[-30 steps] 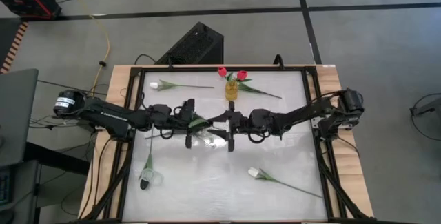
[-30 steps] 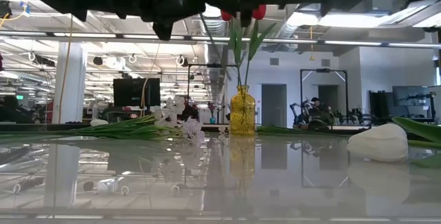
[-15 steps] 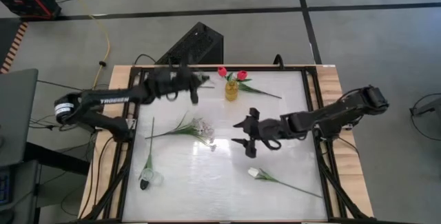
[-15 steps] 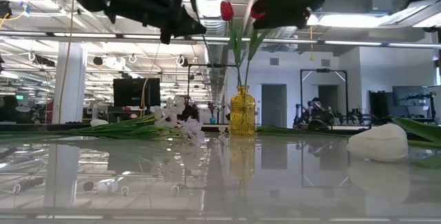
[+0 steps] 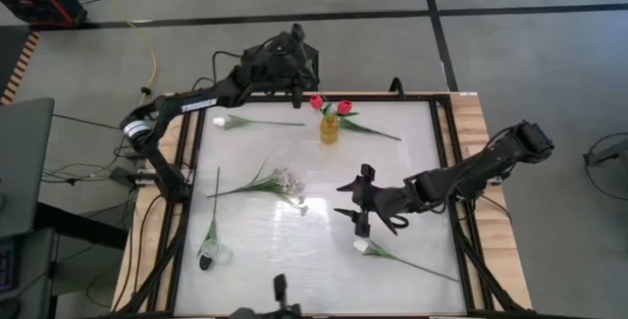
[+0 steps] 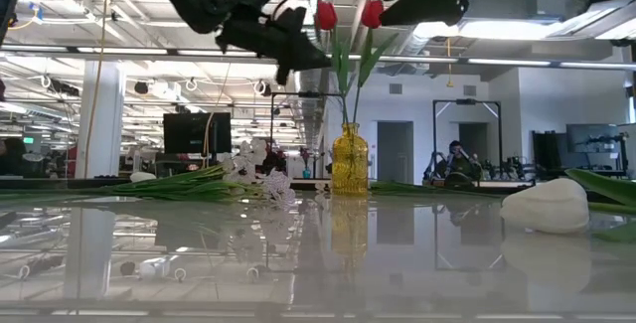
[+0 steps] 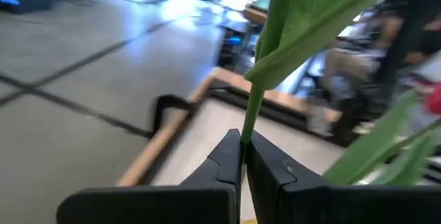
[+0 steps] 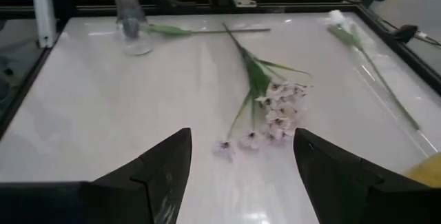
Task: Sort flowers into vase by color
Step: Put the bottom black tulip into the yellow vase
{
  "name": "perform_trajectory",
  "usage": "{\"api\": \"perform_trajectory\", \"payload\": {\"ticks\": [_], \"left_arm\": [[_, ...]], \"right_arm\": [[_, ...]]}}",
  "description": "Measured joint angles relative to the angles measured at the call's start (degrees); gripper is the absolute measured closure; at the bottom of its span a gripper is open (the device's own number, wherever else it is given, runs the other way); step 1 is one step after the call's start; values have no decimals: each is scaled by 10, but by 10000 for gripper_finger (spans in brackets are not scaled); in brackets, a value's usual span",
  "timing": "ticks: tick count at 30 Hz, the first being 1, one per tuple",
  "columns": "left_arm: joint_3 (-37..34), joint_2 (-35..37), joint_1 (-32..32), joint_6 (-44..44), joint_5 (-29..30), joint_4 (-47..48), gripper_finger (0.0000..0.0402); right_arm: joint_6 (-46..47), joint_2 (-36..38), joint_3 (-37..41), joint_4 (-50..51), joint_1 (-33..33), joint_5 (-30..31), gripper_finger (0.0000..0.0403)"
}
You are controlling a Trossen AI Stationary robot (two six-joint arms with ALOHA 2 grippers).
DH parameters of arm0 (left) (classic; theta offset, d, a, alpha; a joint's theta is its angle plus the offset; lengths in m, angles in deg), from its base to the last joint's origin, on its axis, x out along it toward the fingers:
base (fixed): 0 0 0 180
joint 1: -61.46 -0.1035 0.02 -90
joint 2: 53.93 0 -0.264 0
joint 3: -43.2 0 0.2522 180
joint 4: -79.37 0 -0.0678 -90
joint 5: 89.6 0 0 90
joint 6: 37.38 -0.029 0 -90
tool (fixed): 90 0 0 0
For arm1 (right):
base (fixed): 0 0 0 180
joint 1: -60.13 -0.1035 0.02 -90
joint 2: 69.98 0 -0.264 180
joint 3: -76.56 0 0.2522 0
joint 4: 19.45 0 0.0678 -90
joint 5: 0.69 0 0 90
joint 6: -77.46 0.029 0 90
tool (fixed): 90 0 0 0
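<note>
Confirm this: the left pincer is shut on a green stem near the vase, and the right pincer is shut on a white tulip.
One part is wrong. The right pincer is open and holds nothing, as the right wrist view shows. The left pincer is indeed shut on a green stem near the vase.

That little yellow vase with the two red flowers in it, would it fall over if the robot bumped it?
Probably, yes. The yellow vase is short and narrow, while the red flowers rise far above it, so it looks top-heavy. The table is glossy, so it might slide first. It looks like glass, so a fall could break it.
</note>
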Motion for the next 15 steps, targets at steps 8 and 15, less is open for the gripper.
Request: {"api": "perform_trajectory", "payload": {"ticks": [8, 15], "left_arm": [[34, -25, 15, -6, -17, 40, 401], [34, -25, 19, -1, -26, 41, 401]], "right_arm": [[1, 0, 0, 22, -25, 0, 121], [-3, 0, 0, 36, -23, 1, 121]]}}
